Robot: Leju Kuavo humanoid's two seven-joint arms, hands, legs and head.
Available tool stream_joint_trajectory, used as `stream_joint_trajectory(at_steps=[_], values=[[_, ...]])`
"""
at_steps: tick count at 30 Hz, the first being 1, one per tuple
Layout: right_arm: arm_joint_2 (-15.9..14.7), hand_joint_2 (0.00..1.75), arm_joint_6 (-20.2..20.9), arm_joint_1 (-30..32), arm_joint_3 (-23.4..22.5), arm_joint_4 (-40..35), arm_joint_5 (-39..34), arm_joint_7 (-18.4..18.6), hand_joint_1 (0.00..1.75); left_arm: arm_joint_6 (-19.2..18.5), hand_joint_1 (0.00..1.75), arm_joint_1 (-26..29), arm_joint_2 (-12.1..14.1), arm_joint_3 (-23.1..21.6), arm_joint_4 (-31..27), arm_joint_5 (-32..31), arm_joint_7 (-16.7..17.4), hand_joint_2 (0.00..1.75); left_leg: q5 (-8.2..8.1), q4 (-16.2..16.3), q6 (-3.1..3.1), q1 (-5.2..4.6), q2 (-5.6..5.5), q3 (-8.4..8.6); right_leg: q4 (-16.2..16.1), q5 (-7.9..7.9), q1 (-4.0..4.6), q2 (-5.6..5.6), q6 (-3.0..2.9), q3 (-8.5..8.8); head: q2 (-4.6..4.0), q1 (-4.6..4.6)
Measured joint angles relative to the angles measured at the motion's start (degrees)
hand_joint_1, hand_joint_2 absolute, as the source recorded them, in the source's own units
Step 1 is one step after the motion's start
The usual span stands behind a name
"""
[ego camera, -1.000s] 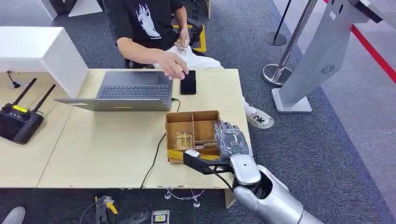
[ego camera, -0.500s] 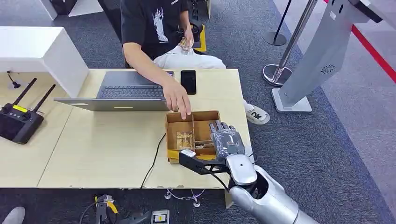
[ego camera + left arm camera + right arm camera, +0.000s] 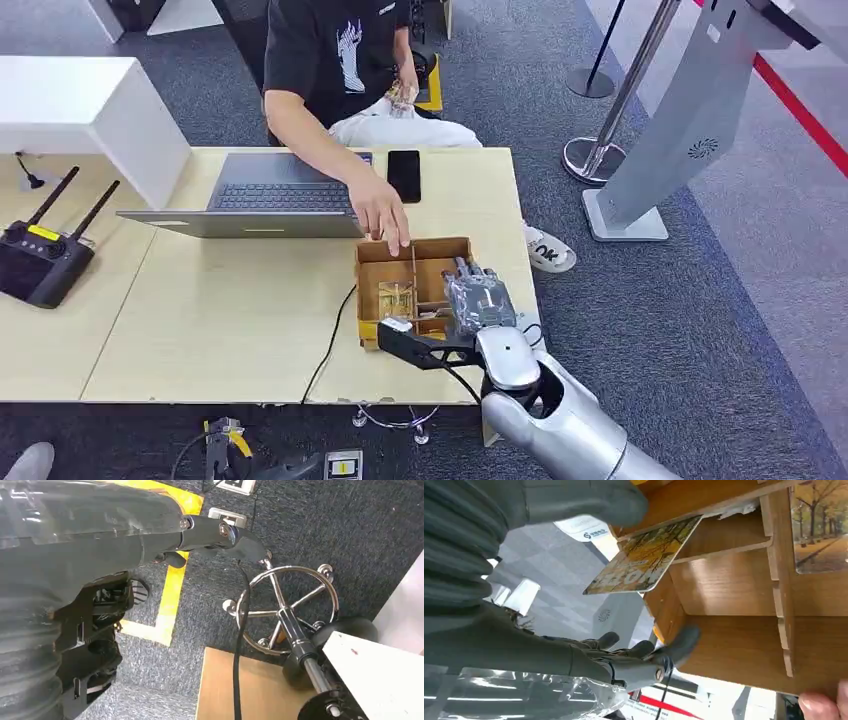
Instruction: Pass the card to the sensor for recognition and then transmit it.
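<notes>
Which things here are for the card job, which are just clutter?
Job: card, wooden box, right hand, person's hand on the box rim.
Clutter: laptop, phone, black remote, cable, grey stand.

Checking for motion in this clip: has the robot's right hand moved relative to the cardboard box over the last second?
Yes. The right hand has shifted leftward and further over the cardboard box.
</notes>
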Motion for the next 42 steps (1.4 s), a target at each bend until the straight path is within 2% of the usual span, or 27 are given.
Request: stream_joint_trajectory(at_steps=[6,14,15,18,28,33,42], values=[[0.15,1.75,0.0,-0.2,0.0,1.26,0.09,0.0,1.75,0.07,0.0,0.0,-0.02,0.02,0.0,0.02,0.02,1.75,0.0,0.0,0.0,0.0,0.01,0.01,0.0,0.0,0.0,0.0,0.0,0.0,0.0,0.0],[0.07,1.75,-0.02,-0.43,-0.02,2.32,1.29,1.25,1.69,0.28,0.0,-0.01,-0.02,0.0,0.0,0.31,0.31,1.75,0.0,0.0,0.0,0.0,0.01,0.01,0.0,0.0,0.0,0.01,0.0,-0.01,0.0,-0.02],[0.04,1.75,0.02,-0.42,-0.04,2.4,1.62,1.44,1.75,0.31,0.0,-0.01,-0.02,0.0,0.0,0.35,0.44,1.75,0.0,0.0,0.0,0.0,0.01,0.01,0.0,0.0,0.0,0.01,0.0,-0.01,0.0,0.0],[-0.07,1.75,0.09,-0.41,-0.15,2.54,2.8,1.97,1.75,0.31,0.0,-0.02,-0.02,0.0,0.0,0.37,0.63,1.75,0.0,0.0,0.0,0.0,0.02,0.02,0.0,0.0,0.0,0.01,0.0,-0.02,0.0,0.0],[-0.66,1.75,-0.24,-0.18,-1.81,1.86,4.24,2.21,1.75,0.2,0.0,-0.07,-0.02,-0.04,0.0,0.37,0.72,1.75,0.0,0.01,0.0,0.0,0.01,0.02,0.0,0.0,0.0,0.02,0.0,-0.02,0.0,0.0],[-1.47,1.75,-0.11,0.03,-3.17,-1.93,4.72,2.4,1.75,0.04,0.0,-0.08,0.0,-0.04,0.04,0.28,0.72,1.75,0.0,0.01,0.0,-0.01,0.05,0.02,0.0,0.0,-0.01,0.02,0.0,-0.04,0.0,-0.02],[-3.56,1.75,-1.42,0.02,-6.75,-15.45,6.95,2.53,1.75,-0.39,0.0,-0.14,-0.02,-0.04,0.44,-0.61,-0.02,1.75,0.01,0.01,0.0,0.0,0.07,0.03,0.0,0.01,0.0,0.03,-0.01,-0.04,0.0,0.0]])
